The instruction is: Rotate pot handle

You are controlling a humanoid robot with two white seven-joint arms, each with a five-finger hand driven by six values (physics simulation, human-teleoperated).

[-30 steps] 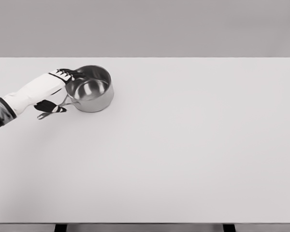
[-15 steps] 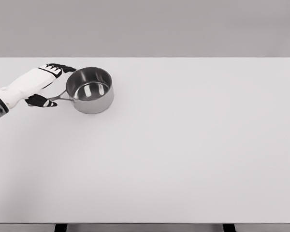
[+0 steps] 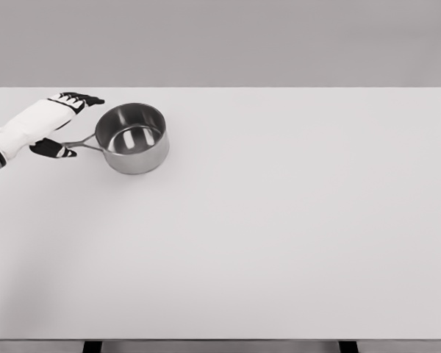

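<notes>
A small steel pot (image 3: pixel 132 138) stands upright at the far left of the white table (image 3: pixel 279 220). Its thin handle (image 3: pixel 79 143) points left, almost level in the picture. My left hand (image 3: pixel 67 123) reaches in from the left edge beside the pot. The fingers (image 3: pixel 82 98) stretch out above the handle, near the pot's far rim, and are not curled. The dark thumb tip (image 3: pixel 56 150) lies at the handle's outer end, touching or nearly touching it. The hand grips nothing. The right arm is out of view.
The table's left edge runs close to my left forearm (image 3: pixel 15 136). Two dark table legs (image 3: pixel 92 346) show under the near edge.
My left hand has drawn back to the left, off the pot's rim. The handle has swung from pointing down-left to pointing left, and the pot has shifted slightly left.
</notes>
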